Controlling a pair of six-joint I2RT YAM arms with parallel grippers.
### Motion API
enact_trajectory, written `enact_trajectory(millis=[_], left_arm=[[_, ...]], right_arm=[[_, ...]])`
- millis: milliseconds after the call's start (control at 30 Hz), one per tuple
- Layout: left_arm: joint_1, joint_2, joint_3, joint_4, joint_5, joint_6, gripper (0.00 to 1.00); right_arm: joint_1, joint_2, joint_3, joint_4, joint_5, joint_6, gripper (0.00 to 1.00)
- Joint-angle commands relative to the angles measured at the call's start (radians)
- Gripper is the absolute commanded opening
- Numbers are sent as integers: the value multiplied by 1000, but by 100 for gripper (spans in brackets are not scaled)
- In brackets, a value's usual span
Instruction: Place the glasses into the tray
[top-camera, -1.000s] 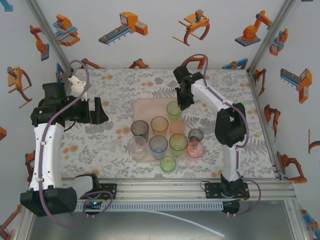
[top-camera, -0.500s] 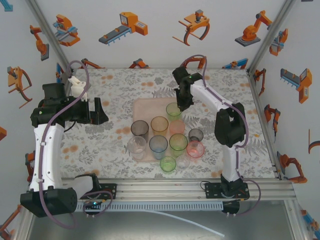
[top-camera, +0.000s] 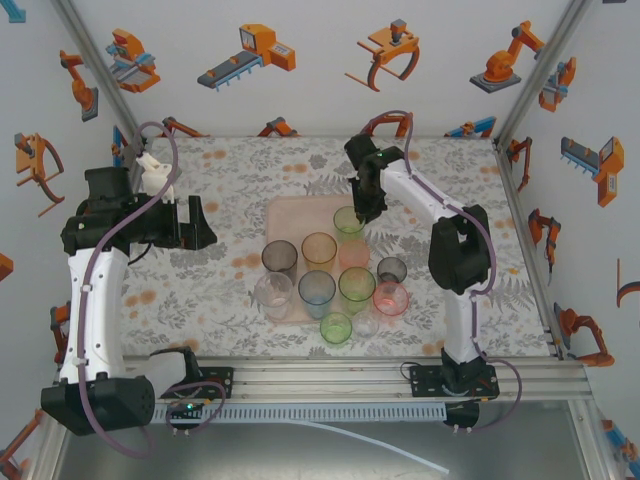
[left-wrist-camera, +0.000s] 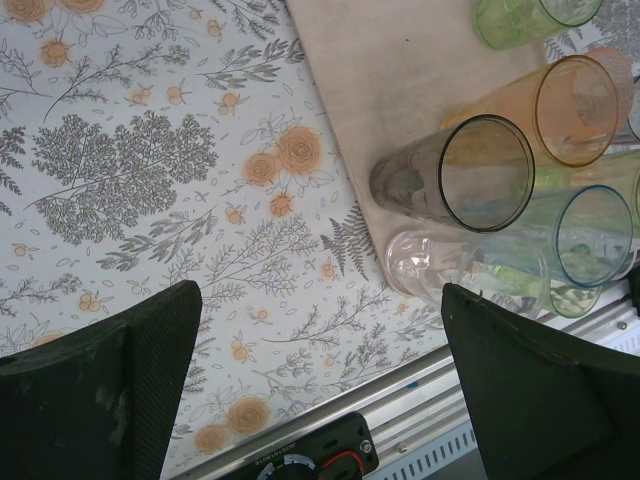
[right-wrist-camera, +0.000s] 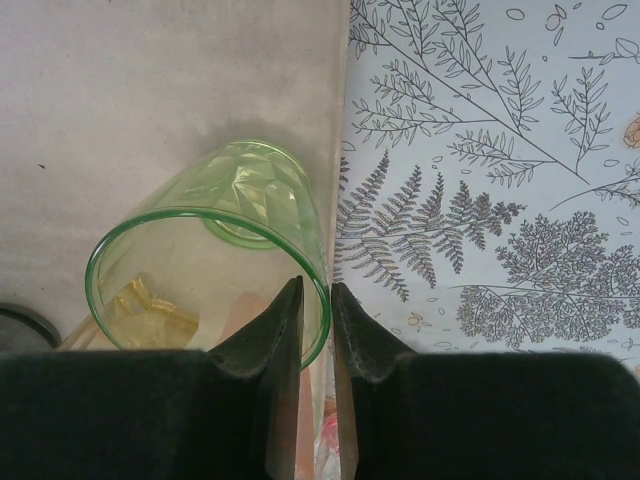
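The pale pink tray (top-camera: 290, 215) lies mid-table with several glasses standing on and around its near end. A green glass (top-camera: 348, 222) stands at its right edge. My right gripper (top-camera: 362, 208) hangs over that green glass (right-wrist-camera: 215, 240). The right gripper's (right-wrist-camera: 316, 285) jaws are a little apart, astride the rim, one finger inside and one outside, with slim gaps to the wall. My left gripper (top-camera: 195, 222) hovers wide open over the bare cloth to the left. Between the left gripper's (left-wrist-camera: 320, 300) fingers is only tabletop. A grey glass (left-wrist-camera: 450, 180) and a clear glass (left-wrist-camera: 450, 275) stand to its right.
Orange (top-camera: 319, 250), blue (top-camera: 317, 290), green (top-camera: 356, 285) and reddish (top-camera: 391, 297) tumblers crowd the tray's near end and the cloth beside it. The floral tabletop (top-camera: 200, 290) stretches left. The far left part of the tray (right-wrist-camera: 150, 90) is bare. A metal rail (top-camera: 330, 378) runs along the near edge.
The right gripper's jaws have parted slightly around the green glass's rim, and the arm has hardly moved. The left arm has not moved.
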Motion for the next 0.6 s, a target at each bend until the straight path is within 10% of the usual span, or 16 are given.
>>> enact_trajectory(millis=[0,567], left_arm=[[7,-21,-8,8,27,-15,97],[11,-25,25,-8,16,-2,97]], right_arm=[[7,12,1,-7,16,-12,23],[6,-52,102,-57,53,-28,33]])
